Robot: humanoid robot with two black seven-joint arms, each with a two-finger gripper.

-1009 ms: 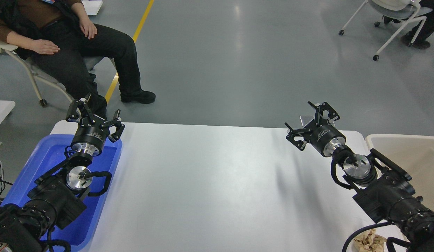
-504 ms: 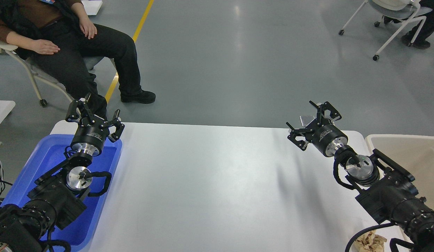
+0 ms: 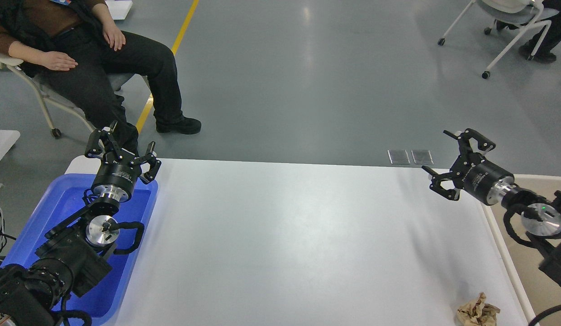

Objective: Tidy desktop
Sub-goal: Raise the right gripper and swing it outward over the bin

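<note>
Desktop (image 3: 280, 235) fills the center. Left gripper (image 3: 122, 147) at 9 o'clock over the blue tray (image 3: 59, 203), fingers spread, holding nothing. Right gripper (image 3: 457, 163) at 3 o'clock by the beige bin (image 3: 534, 280), spread, holding nothing. Crumpled paper (image 3: 478, 310) on the desktop at 5 o'clock.

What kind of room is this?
Probably a robot lab or test workshop: a bare grey floor with a yellow line, rolling chairs, and a white desktop between two bins.

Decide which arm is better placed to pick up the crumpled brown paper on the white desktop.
Right. The crumpled paper lies at the desktop's near right corner, beside the beige bin; the right gripper hovers open on that side. The left gripper is over the blue tray.
</note>
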